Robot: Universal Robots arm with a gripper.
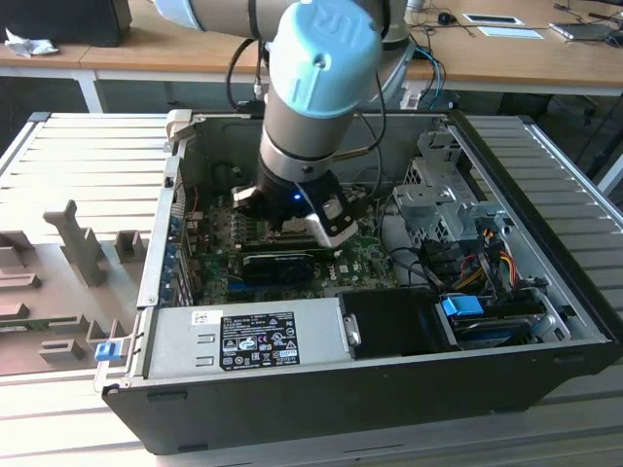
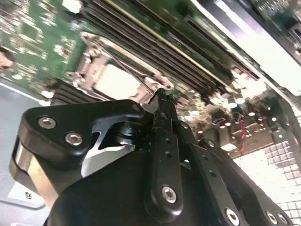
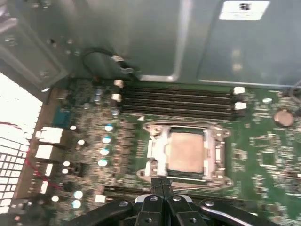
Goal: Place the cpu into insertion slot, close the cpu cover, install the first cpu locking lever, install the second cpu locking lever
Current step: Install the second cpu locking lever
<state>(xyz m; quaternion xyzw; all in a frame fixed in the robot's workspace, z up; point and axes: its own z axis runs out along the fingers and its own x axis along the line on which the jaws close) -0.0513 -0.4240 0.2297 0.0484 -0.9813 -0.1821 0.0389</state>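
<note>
First wrist view: the gripper (image 3: 162, 184) is seen with its two black fingertips (image 3: 157, 185) pressed together, no gap being visible between them, and nothing is seen held between them. The tips are poised at the near edge of the insertion slot (image 3: 185, 153), just beside its silvery frame; whether the frame is actually touched cannot be told. The cpu (image 3: 186, 150) is seated flat inside the slot, its dull pinkish-tan top being shown through the square window of the cpu cover (image 3: 156, 149), which appears to be lying down over the socket. Four long black memory slots (image 3: 178, 100) are set side by side just beyond the socket on the green motherboard (image 3: 263, 155).

In the second wrist view, the same closed tips (image 2: 161, 101) are shown just beside a corner of the socket, with the pale chip top (image 2: 116, 82) near them.

In the exterior view, the arm's wrist (image 1: 302, 209) is lowered into the open computer case (image 1: 321, 389), above the motherboard, and a grey power supply (image 1: 243, 336) is seen along the case's near wall.
</note>
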